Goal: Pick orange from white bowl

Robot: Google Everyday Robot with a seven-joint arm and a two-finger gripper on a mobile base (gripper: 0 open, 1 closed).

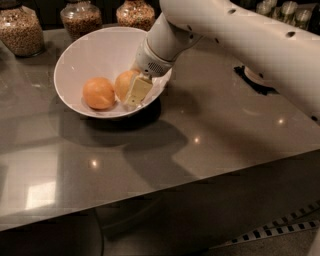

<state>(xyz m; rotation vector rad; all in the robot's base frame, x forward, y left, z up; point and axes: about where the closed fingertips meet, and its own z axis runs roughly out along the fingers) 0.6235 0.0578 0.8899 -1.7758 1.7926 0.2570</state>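
Observation:
The white bowl [75, 55] stands at the back left of the grey counter. Two round fruits lie in it. The duller yellowish orange [123, 83] lies on the right and a brighter, deeper-orange fruit [98, 93] lies to its left. My gripper [134, 92] reaches down into the bowl from the right on the white arm. It sits right against the duller orange and covers that fruit's right side. The orange is just starting to rise in the bowl.
Three glass jars of grains [19, 30] [81, 17] [135, 12] stand behind the bowl at the counter's back edge. More small jars [280, 12] stand at the back right. The counter's front edge [150, 192] runs across the lower part of the view.

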